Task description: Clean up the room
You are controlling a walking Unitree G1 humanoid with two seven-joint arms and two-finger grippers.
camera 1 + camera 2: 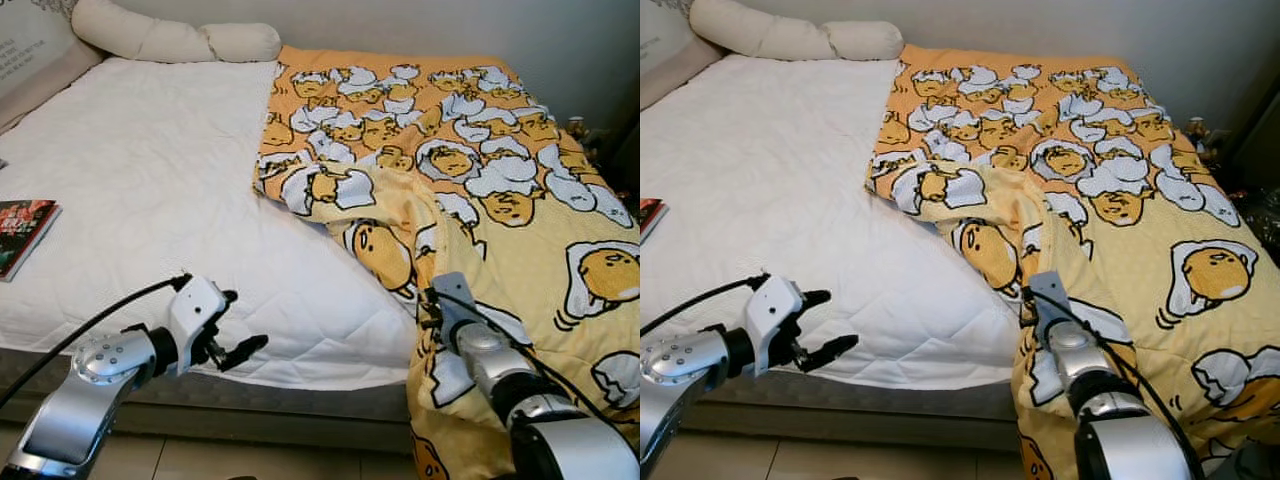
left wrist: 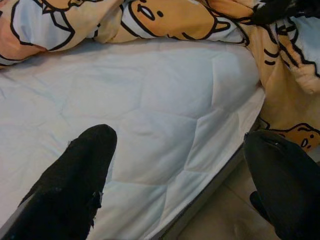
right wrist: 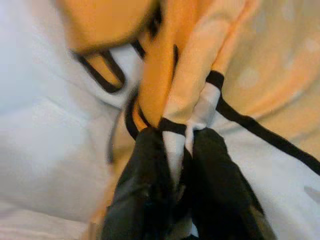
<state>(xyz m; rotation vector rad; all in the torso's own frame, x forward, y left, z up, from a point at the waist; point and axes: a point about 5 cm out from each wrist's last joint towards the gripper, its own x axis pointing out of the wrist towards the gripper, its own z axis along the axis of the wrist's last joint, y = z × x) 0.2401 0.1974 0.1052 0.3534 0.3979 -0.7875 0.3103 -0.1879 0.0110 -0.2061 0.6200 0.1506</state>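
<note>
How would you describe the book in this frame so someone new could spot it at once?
Start at the bed with the white quilted mattress cover, half draped by a yellow cartoon-egg blanket. Go to the side opposite the blanket, the robot's far left. The book lies flat there near the mattress edge, the one small, dark, reddish thing on white.

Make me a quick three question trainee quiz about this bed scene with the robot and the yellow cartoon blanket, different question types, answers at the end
1. True or false: the right gripper is pinching a fold of the yellow blanket.
2. Multiple choice: the left gripper hovers over A) the book, B) the white mattress near its front edge, C) the long pillow.
3. Fill in: the blanket covers the robot's ____ side of the bed.

Key: 1 true; 2 B, with fingers apart and nothing between them; 3 right.
</note>
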